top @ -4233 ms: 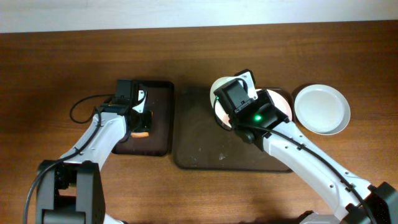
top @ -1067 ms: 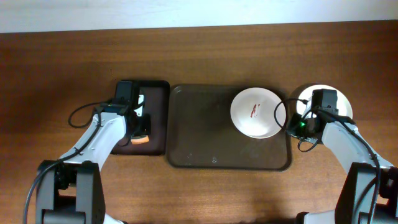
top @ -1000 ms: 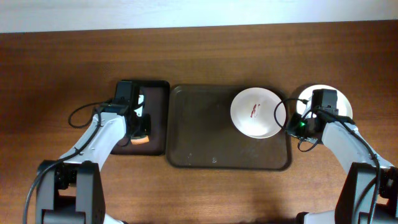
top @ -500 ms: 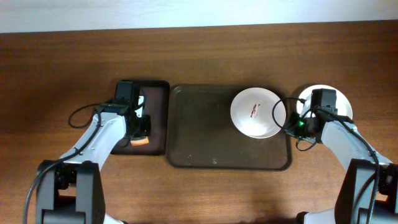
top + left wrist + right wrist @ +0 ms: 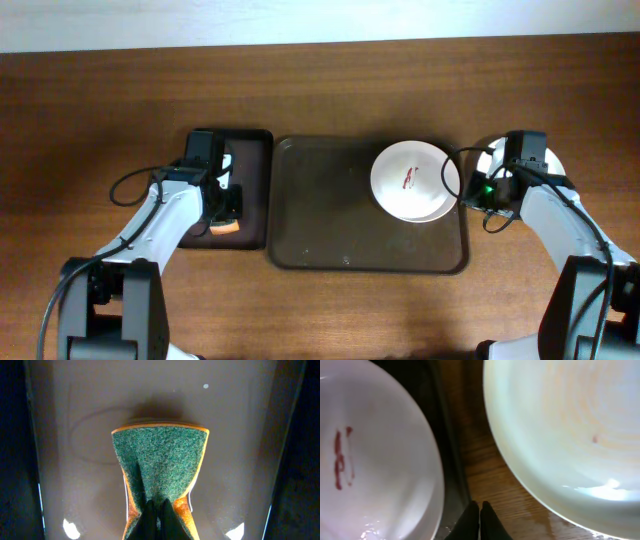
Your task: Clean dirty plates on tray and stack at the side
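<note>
A white plate (image 5: 410, 178) with a dark red smear lies at the right end of the dark brown tray (image 5: 320, 210). A second pale rim peeks out at its lower right. Another pale plate (image 5: 553, 165) rests on the wood tabletop right of the tray, mostly hidden by my right arm. My right gripper (image 5: 480, 510) is shut and empty. It hovers over the tray's right rim, between the smeared plate (image 5: 370, 460) and the plate on the table (image 5: 570, 425). My left gripper (image 5: 159, 509) is shut on a green and orange sponge (image 5: 160, 462).
A smaller black tray (image 5: 250, 150) stands left of the brown tray, and the sponge (image 5: 228, 222) and left gripper sit over it. A black cable (image 5: 125, 180) loops on the table by the left arm.
My right wrist has moved to the right, covering more of the plate on the table. The left arm and sponge have not moved.
</note>
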